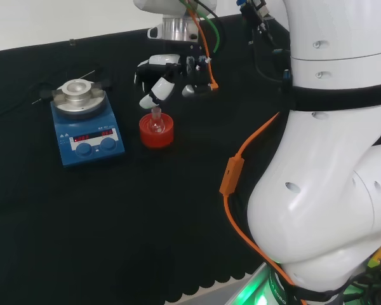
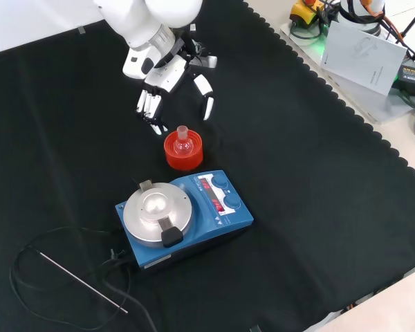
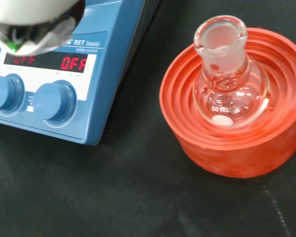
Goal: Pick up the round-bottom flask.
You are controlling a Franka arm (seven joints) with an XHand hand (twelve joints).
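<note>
A small clear round-bottom flask (image 1: 156,122) (image 2: 183,142) (image 3: 226,89) sits upright in a red ribbed ring stand (image 1: 157,131) (image 2: 183,153) (image 3: 232,143) on the black cloth. A small white piece lies inside the flask's bulb. The black and white hand (image 1: 159,81) (image 2: 167,76) hangs just above and beyond the flask in the front view, fingers bent and close together, thumb apart, pointing down toward it. It touches nothing, and a gap separates fingers (image 2: 151,107) and thumb (image 2: 207,97) from the flask's neck.
A blue magnetic stirrer hotplate (image 1: 86,124) (image 2: 183,218) (image 3: 49,74) with a round metal top stands next to the red stand. A thin rod with a black cable (image 2: 79,280) lies on the cloth by the hotplate. The arm's white links (image 1: 330,152) rise at the head view's right.
</note>
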